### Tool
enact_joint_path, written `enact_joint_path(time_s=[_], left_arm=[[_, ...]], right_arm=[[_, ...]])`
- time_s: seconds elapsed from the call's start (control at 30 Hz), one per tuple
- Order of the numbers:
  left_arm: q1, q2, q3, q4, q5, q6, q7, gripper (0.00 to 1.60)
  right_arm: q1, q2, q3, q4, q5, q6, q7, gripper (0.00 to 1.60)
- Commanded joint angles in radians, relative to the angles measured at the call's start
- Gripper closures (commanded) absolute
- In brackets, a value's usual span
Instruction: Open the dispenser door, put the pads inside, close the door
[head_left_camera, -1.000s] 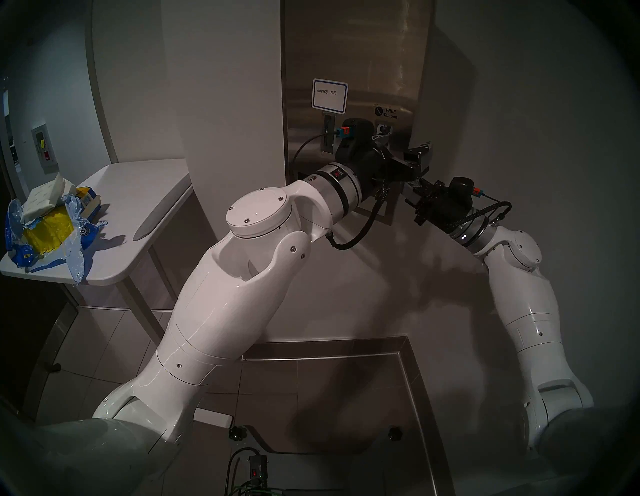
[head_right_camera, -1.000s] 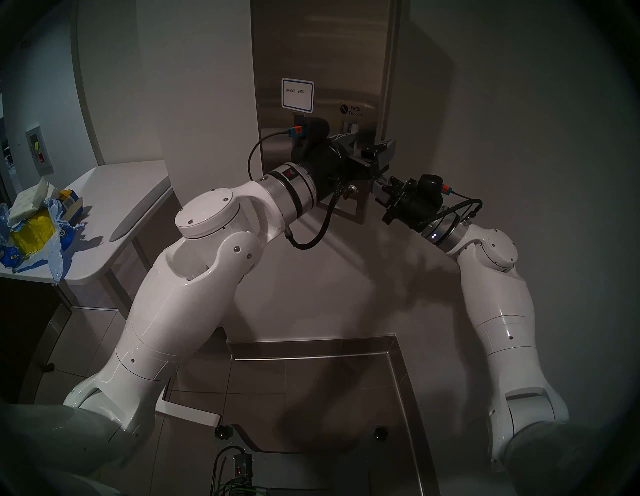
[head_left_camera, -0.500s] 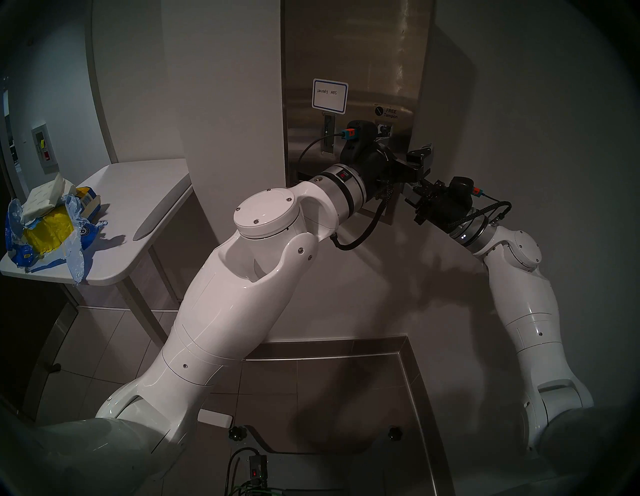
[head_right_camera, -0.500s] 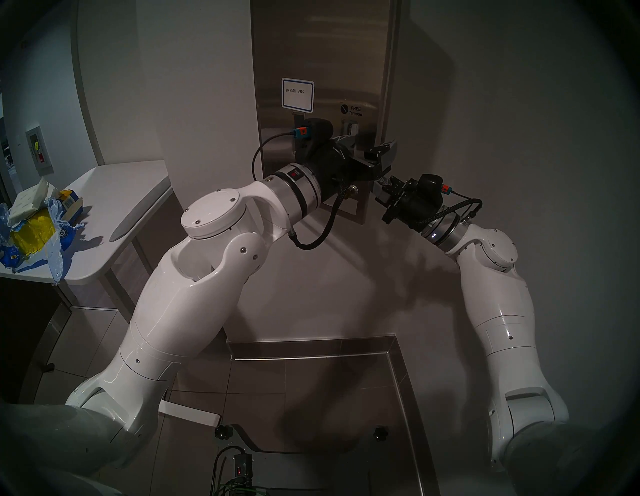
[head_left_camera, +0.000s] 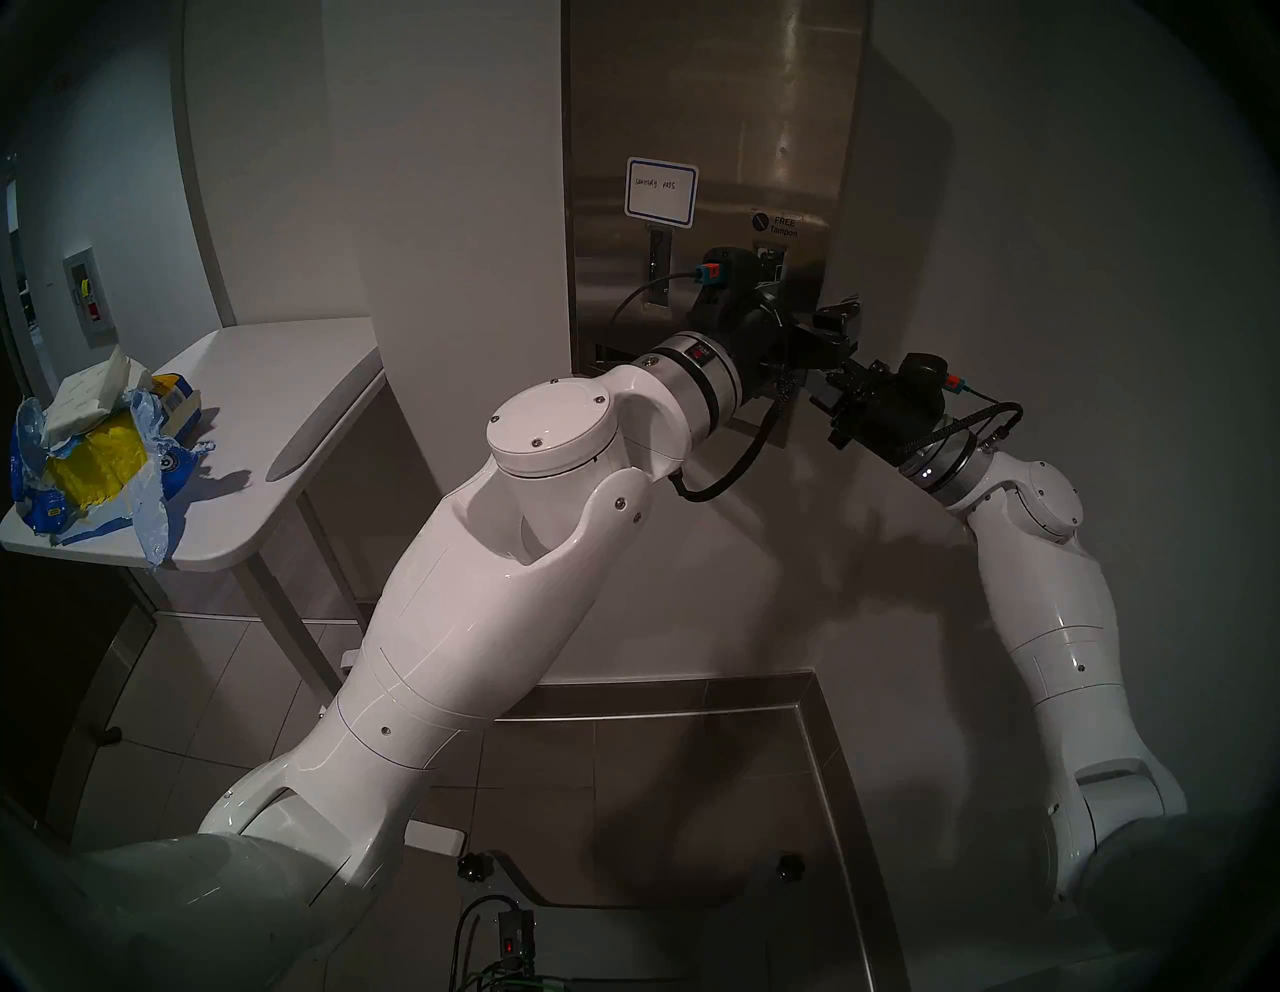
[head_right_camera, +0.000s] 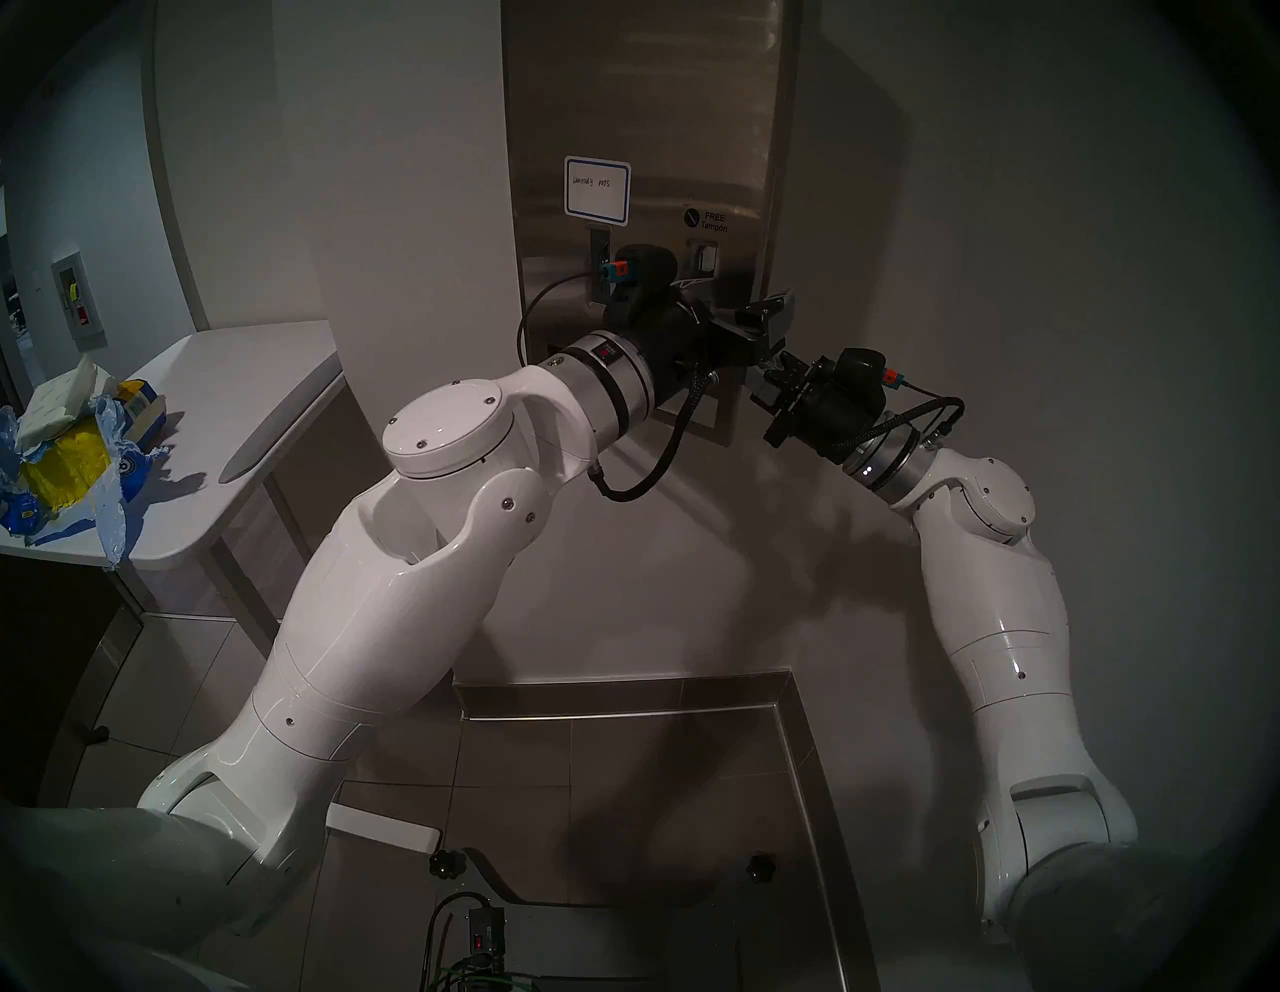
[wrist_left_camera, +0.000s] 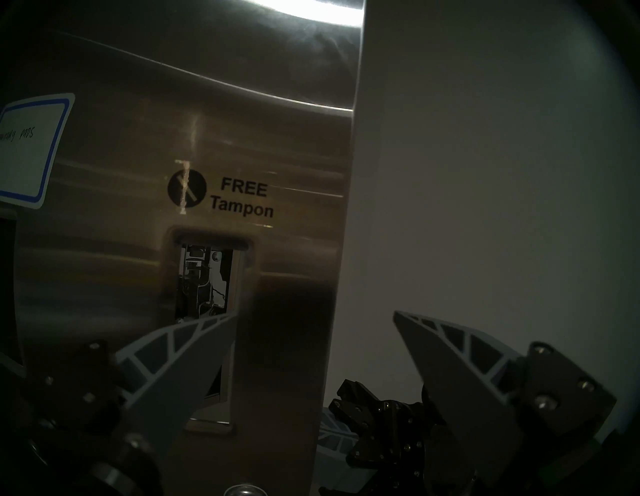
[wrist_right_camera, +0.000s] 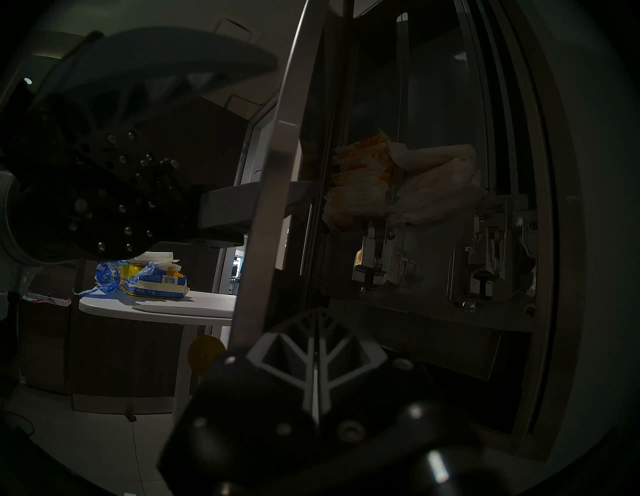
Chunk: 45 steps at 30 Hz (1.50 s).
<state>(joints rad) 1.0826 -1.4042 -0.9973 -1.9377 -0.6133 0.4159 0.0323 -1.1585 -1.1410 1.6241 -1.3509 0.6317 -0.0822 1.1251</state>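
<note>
The wide-open, empty left claw (wrist_left_camera: 313, 314) has edged right, straddling the ajar dispenser door (wrist_left_camera: 277, 138) beside the shut right claw (wrist_right_camera: 316, 322); with pads (wrist_right_camera: 436, 180) inside, closing likely follows.

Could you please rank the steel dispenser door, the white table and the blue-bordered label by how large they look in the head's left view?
1. tall brushed-steel dispenser door
2. rounded white table top, though it is nearer the camera
3. blue-bordered white handwritten label
</note>
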Motion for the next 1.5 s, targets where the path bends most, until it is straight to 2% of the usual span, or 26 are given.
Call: enact_joint_path(time_s=[0.0, 0.3, 0.37, 0.4, 0.43, 0.5, 0.53, 0.6, 0.67, 1.17, 1.47], left_arm=[[-0.04, -0.019, -0.01, -0.015, -0.002, -0.011, -0.008, 0.55], [-0.043, -0.02, -0.019, -0.006, -0.002, -0.014, -0.012, 0.67], [-0.043, -0.019, -0.021, -0.004, -0.002, -0.014, -0.015, 0.86], [-0.043, -0.019, -0.022, -0.003, -0.002, -0.015, -0.016, 0.93], [-0.043, -0.019, -0.022, -0.003, -0.002, -0.015, -0.016, 0.93], [-0.044, -0.018, -0.023, -0.001, -0.002, -0.016, -0.017, 1.09], [-0.044, -0.018, -0.024, -0.001, -0.002, -0.016, -0.018, 1.26], [-0.044, -0.017, -0.026, 0.0, -0.002, -0.016, -0.019, 1.48], [-0.044, -0.017, -0.028, 0.001, -0.002, -0.016, -0.021, 1.6], [-0.04, -0.017, -0.036, 0.004, -0.003, -0.022, -0.032, 1.6], [-0.036, -0.017, -0.041, 0.004, -0.004, -0.023, -0.033, 1.6]], right_arm=[[0.026, 0.002, 0.007, -0.026, 0.007, 0.001, 0.001, 1.6], [0.026, 0.002, 0.007, -0.026, 0.007, 0.001, 0.0, 1.6], [0.026, 0.002, 0.007, -0.026, 0.007, 0.001, 0.0, 1.6], [0.026, 0.002, 0.007, -0.026, 0.008, 0.001, 0.0, 1.6], [0.026, 0.002, 0.007, -0.026, 0.008, 0.001, 0.0, 1.6], [0.026, 0.002, 0.006, -0.026, 0.008, 0.001, -0.001, 1.6], [0.026, 0.002, 0.006, -0.026, 0.008, 0.001, -0.001, 1.6], [0.025, 0.003, 0.006, -0.027, 0.008, 0.001, -0.001, 1.6], [0.025, 0.003, 0.006, -0.027, 0.008, 0.001, -0.001, 1.6], [0.025, 0.003, 0.007, -0.027, 0.007, 0.004, -0.003, 1.6], [0.019, 0.007, 0.01, -0.021, -0.029, 0.0, -0.06, 1.6]])
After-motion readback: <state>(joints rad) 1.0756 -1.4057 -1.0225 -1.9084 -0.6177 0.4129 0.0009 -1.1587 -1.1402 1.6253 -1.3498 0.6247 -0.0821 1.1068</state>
